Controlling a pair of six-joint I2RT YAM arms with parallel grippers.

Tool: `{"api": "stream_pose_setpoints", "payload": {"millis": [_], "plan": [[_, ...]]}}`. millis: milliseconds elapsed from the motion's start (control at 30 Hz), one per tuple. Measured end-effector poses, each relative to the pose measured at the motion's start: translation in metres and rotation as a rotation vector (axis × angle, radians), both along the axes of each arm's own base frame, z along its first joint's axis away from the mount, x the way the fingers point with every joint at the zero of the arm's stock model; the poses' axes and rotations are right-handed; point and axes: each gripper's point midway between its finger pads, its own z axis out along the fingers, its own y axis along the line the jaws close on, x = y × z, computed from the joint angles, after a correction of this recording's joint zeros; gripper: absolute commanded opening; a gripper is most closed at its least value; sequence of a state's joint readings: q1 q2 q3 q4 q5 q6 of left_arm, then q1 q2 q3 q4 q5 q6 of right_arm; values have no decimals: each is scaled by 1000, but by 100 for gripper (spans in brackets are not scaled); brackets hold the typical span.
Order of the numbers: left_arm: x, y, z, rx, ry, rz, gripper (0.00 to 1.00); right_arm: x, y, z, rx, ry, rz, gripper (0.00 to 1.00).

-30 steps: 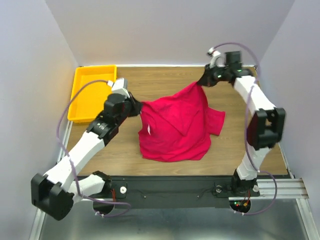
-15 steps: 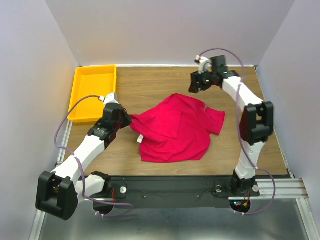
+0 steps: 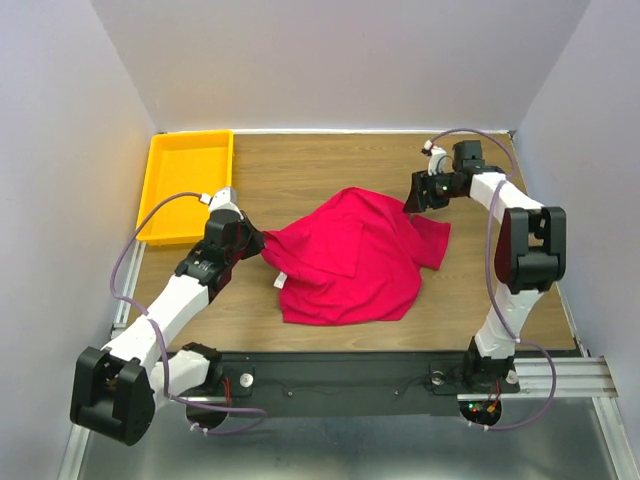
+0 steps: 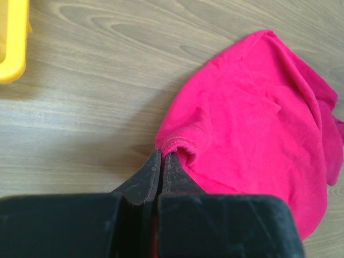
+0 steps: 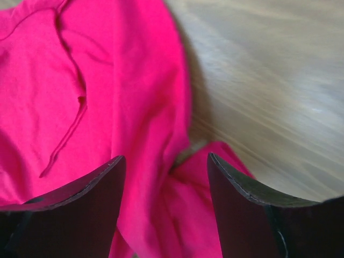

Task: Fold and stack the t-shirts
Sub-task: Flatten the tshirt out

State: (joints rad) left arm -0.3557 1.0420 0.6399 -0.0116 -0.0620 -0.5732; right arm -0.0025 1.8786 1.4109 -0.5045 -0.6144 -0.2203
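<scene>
As it lies rumpled, the t-shirt [image 3: 345,262] runs left to right.

I see a wooden table [image 3: 330,170] carrying a rumpled red t-shirt [image 3: 350,262] spread loosely near its middle and a yellow tray [image 3: 190,134] at the far-left corner, possibly overhanging the left edge.

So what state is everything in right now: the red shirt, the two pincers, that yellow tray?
red t-shirt: unfolded, lying rumpled on the table, one edge pinched.
left pincer: shut on the red t-shirt's edge.
right pincer: open, holding nothing, poised over the shirt's far right part.
yellow tray: empty, at the table's far left corner.
</scene>
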Motion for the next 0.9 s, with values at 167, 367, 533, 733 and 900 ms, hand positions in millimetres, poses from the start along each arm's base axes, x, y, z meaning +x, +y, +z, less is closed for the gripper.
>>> {"api": "stream_pose_setpoints", "payload": {"millis": [167,367,533,733,900], "plan": [[-6,2,-2,-6,-3,-5,0,-7,16,-36,72,122,24,62],[-5,-1,3,-19,-20,-14,0,-5,17,-41,89,153,10,1],[-5,-2,4,-24,-23,-19,0,8,16,-24,74,90,20,0],[-5,-2,4,-25,-26,-20,0,7,16,49,-6,-130,148,1],[-4,-3,6,-27,-33,-20,0,-42,73,106,-86,-335,393,2]]}}
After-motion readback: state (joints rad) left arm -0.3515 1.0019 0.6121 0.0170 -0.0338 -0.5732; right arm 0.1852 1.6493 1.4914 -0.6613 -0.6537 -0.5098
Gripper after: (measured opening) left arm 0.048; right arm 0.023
